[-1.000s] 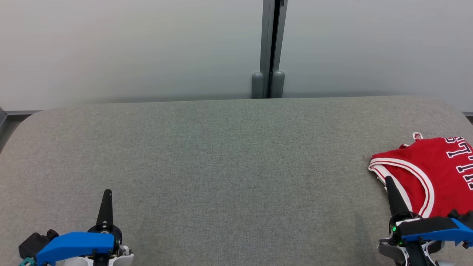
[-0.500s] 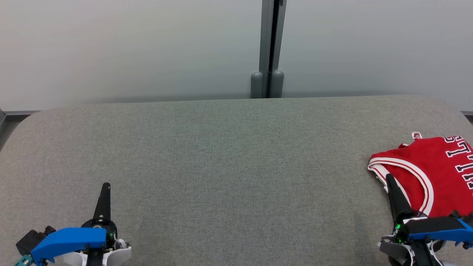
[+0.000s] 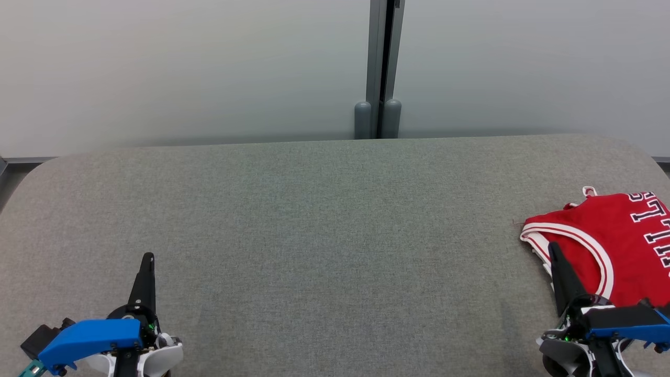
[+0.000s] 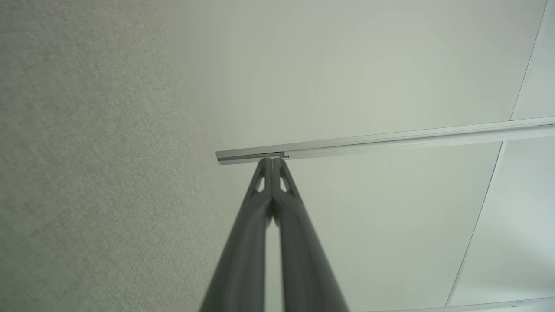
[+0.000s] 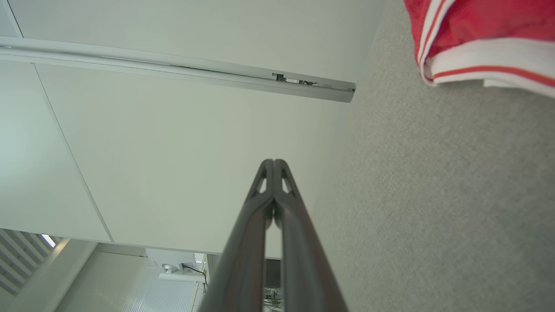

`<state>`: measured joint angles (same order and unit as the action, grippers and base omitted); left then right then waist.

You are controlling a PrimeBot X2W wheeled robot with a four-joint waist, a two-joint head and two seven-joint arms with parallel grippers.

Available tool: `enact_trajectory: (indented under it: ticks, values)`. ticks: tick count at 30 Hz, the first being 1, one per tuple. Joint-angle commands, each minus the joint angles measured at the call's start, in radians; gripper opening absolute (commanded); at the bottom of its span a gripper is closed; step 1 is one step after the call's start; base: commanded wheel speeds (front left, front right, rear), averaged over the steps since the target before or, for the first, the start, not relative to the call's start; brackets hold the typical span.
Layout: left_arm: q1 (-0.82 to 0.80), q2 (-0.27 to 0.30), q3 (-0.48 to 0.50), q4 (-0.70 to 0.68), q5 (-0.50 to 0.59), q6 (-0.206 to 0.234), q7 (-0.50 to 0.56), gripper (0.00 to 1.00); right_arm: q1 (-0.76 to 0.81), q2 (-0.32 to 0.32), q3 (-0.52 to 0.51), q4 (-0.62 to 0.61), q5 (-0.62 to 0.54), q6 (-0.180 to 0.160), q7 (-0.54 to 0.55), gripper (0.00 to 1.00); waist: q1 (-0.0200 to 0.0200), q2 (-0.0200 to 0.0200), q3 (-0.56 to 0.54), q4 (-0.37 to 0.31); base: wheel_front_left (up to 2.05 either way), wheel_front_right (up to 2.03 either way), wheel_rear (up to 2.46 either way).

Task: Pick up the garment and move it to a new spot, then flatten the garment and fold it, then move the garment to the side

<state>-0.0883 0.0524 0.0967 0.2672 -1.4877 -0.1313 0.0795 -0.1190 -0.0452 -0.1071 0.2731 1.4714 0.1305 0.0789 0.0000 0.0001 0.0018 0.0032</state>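
On the grey table [image 3: 314,235], far right, garment [image 3: 612,238]; wall post [image 3: 375,63] behind.

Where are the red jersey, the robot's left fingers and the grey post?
red jersey [image 3: 623,251]: head view, on its red front panel.
left fingers [image 3: 147,266]: head view, near their shut tips.
grey post [image 3: 375,63]: head view, on its upright shaft.

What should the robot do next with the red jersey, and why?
Probably open the right gripper and ease it onto the jersey's near edge. Both grippers are shut and empty, the jersey lies at the table's right end just beside the right gripper's tip, and the left gripper is far across the table, so the right arm seems best placed.
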Motion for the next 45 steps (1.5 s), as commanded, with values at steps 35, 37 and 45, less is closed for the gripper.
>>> enact_trajectory:
  ticks: [35, 37, 45]
  values:
    - [-0.025, -0.004, 0.019, -0.026, -0.126, 0.001, 0.039, 0.00, 0.017, -0.008, -0.008, -0.032, 0.143, 0.000, 0.039, 0.00, 0.0000, -0.0001, 0.001, -0.003, 0.00, 0.00, 0.00]
    - [-0.025, -0.004, 0.019, -0.026, -0.126, 0.001, 0.039, 0.00, 0.017, -0.008, -0.008, -0.032, 0.143, 0.000, 0.039, 0.00, 0.0000, -0.0001, 0.001, -0.003, 0.00, 0.00, 0.00]
    - [-0.025, -0.004, 0.019, -0.026, -0.126, 0.001, 0.038, 0.00, 0.017, -0.008, -0.008, -0.032, 0.143, 0.000, 0.039, 0.00, 0.0000, -0.0001, 0.001, -0.003, 0.00, 0.00, 0.00]
